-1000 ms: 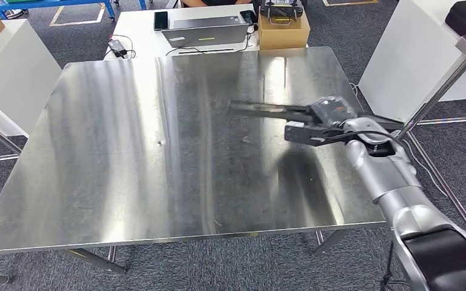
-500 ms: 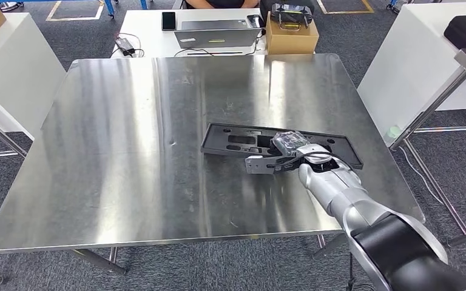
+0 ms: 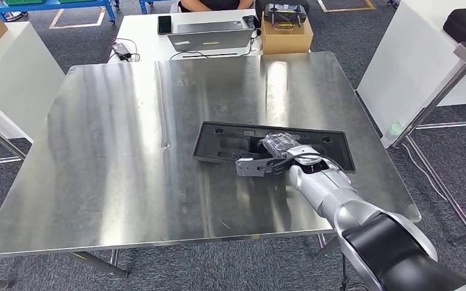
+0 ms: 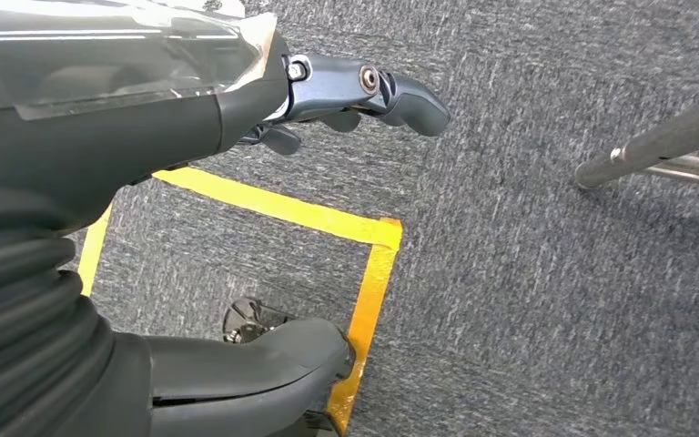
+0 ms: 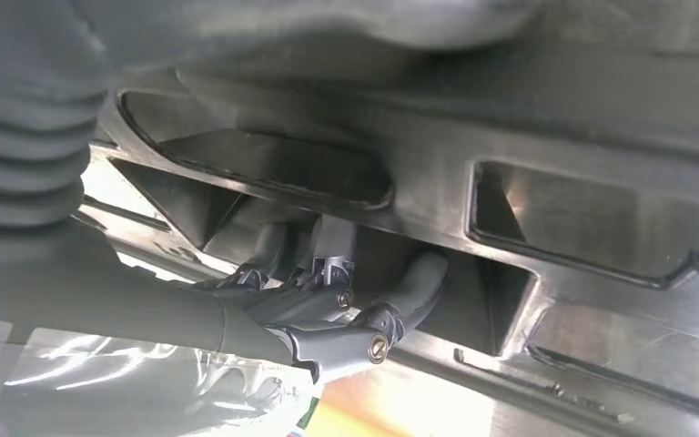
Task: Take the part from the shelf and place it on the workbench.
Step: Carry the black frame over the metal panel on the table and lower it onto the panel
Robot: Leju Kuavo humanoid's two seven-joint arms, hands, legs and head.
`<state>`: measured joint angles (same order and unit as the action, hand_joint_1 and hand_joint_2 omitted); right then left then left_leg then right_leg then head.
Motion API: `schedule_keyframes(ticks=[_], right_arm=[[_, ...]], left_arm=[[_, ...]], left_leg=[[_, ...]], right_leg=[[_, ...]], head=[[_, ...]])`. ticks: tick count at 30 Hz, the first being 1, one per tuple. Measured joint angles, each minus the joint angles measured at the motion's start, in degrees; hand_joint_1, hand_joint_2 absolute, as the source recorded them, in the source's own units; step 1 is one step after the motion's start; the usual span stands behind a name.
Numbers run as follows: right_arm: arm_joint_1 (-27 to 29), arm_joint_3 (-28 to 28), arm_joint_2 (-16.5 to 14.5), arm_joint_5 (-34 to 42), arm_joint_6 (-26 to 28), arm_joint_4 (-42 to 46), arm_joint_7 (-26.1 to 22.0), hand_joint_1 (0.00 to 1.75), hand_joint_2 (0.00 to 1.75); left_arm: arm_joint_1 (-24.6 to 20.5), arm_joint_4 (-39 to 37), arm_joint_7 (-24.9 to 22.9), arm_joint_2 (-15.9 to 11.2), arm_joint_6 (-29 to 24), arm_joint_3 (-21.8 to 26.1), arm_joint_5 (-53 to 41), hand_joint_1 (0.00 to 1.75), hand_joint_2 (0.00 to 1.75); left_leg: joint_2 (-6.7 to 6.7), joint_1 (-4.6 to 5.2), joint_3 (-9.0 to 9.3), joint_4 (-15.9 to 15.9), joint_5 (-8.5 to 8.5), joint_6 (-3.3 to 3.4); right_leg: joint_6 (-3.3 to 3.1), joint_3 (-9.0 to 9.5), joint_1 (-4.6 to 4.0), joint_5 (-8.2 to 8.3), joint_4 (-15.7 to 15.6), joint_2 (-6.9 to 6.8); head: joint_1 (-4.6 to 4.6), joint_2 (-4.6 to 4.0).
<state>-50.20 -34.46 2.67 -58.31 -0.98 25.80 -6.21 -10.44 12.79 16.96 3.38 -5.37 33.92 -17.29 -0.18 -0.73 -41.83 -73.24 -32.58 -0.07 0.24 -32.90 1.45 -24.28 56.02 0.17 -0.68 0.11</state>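
The part (image 3: 224,138) is a flat black plastic panel with several cutouts. It lies on the steel workbench (image 3: 109,133), right of centre. My right hand (image 3: 273,159) rests on its near edge and is letting go of it. In the right wrist view its dark fingers (image 5: 328,319) hook into a cutout of the part (image 5: 528,137). My left hand (image 4: 127,118) hangs over grey carpet with its fingers apart and holds nothing.
Behind the workbench stands a white table with a laptop (image 3: 209,36) and a cardboard box (image 3: 285,33); a person (image 3: 212,5) sits there. A white cabinet (image 3: 412,66) and a slanted metal leg (image 3: 431,103) stand at the right, another white table (image 3: 6,66) at the left.
My right hand carried the part leftward from the bench's right edge and lowered it flat onto the bench. The camera view also shifted a little.
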Motion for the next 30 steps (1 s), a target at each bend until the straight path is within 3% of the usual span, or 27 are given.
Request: schedule_keyframes(ticks=[1, 2, 4, 6, 9, 14, 18, 20, 24, 28, 30], right_arm=[[0.0, 0.0, 0.0, 0.0, 0.0, -0.1, 0.0, 0.0, 0.0], [0.0, 0.0, 0.0, -0.1, 0.0, -0.1, 0.0, 0.0, 0.0], [-0.1, 0.0, -0.1, -0.4, 0.0, -0.1, 0.0, 0.0, 0.0], [0.0, 0.1, -0.1, -0.9, 0.3, -0.2, 0.0, 0.0, 0.0], [0.3, 0.5, -0.1, -2.2, 1.1, -0.1, -0.1, 0.0, 0.0], [2.9, 3.0, 0.0, -6.5, 7.5, 4.5, 0.7, 0.0, 0.0], [7.9, 6.9, 1.6, -21.5, 15.8, 20.9, 8.9, 0.0, 0.0], [11.1, 10.7, 2.5, -26.2, 20.3, 32.0, 10.6, 0.0, 0.0], [16.0, 18.7, 3.2, -27.8, 25.2, 49.1, 9.8, 0.0, 0.0], [19.7, 24.6, 4.5, -27.9, 37.3, 60.2, 10.3, 0.0, 0.0], [21.6, 27.6, 5.3, -27.5, 40.0, 65.6, 8.8, 0.0, 0.0]], left_arm=[[0.1, 0.0, 0.0, 0.0, 0.0, 0.0, 0.0, 0.0, 0.44], [0.1, 0.0, -0.1, 0.0, 0.0, 0.0, 0.0, 0.0, 0.0], [0.1, 0.0, -0.5, -0.1, 0.2, 0.0, 0.0, 0.0, 0.0], [0.1, 0.0, -0.9, -0.1, 0.4, 0.0, 0.0, 0.0, 0.0], [0.2, 0.0, -1.0, 0.1, 0.6, 0.0, 0.1, 0.0, 0.0], [0.7, 0.0, 0.0, 0.0, 0.5, 0.1, 0.2, 0.0, 0.0], [1.9, 0.0, 1.7, 0.0, 0.0, 0.4, 0.1, 0.0, 0.0], [2.6, 0.1, 2.2, 0.1, -0.3, 0.5, -0.4, 0.0, 0.0], [3.3, 0.1, 2.4, 0.1, -0.8, 0.8, -1.3, 0.0, 0.0], [3.6, 0.1, 2.8, 0.2, -1.7, 1.3, -2.0, 0.0, 0.0], [4.0, 0.1, 3.4, 0.4, -2.4, 1.6, -2.1, 0.0, 0.0]], left_leg=[[0.01, -0.29, 0.13, 0.3, 0.78, -0.23], [0.03, -0.53, 1.44, 2.9, 2.46, -0.4], [0.06, -0.83, 5.79, 11.1, 6.0, -0.58], [-0.11, -0.82, 8.31, 16.0, 7.38, -0.33], [-0.29, -0.25, 8.45, 16.4, 7.45, 0.25], [-0.31, 0.36, 8.24, 16.4, 7.51, 1.13], [-0.57, 0.62, 8.03, 16.3, 7.56, 1.51], [-0.8, 0.68, 7.95, 16.3, 7.54, 1.64], [-0.98, 0.71, 7.9, 16.3, 7.46, 1.76], [-0.98, 0.72, 7.89, 16.3, 7.4, 1.83], [-0.98, 0.72, 7.91, 16.3, 7.37, 1.87]], right_leg=[[0.02, 0.02, 0.09, -0.01, 0.0, 0.0], [0.09, 0.07, 0.21, -0.03, 0.0, 0.01], [0.48, 0.18, 0.22, -0.11, 0.1, 0.07], [1.02, 0.08, -0.23, -0.27, 0.2, 0.2], [1.45, 0.03, -0.61, -0.34, 0.1, 0.3], [2.22, 0.15, -0.15, 0.1, -0.4, 0.31], [2.55, 0.05, 0.11, 0.09, -0.5, 0.17], [2.74, 0.06, 0.19, 0.02, -0.5, -0.01], [3.01, 0.07, 0.23, -0.15, -0.6, -0.16], [3.01, 0.06, 0.22, -0.16, -0.6, -0.16], [3.02, 0.07, 0.22, -0.16, -0.6, -0.15]], head=[[-0.01, 0.0], [-0.01, 0.0], [0.01, 0.0], [-0.14, 0.0], [-0.28, 0.0], [-0.29, 0.0], [-0.26, 0.0], [-0.27, 0.0], [-0.27, 0.0], [-0.27, 0.0], [-0.28, 0.0]])
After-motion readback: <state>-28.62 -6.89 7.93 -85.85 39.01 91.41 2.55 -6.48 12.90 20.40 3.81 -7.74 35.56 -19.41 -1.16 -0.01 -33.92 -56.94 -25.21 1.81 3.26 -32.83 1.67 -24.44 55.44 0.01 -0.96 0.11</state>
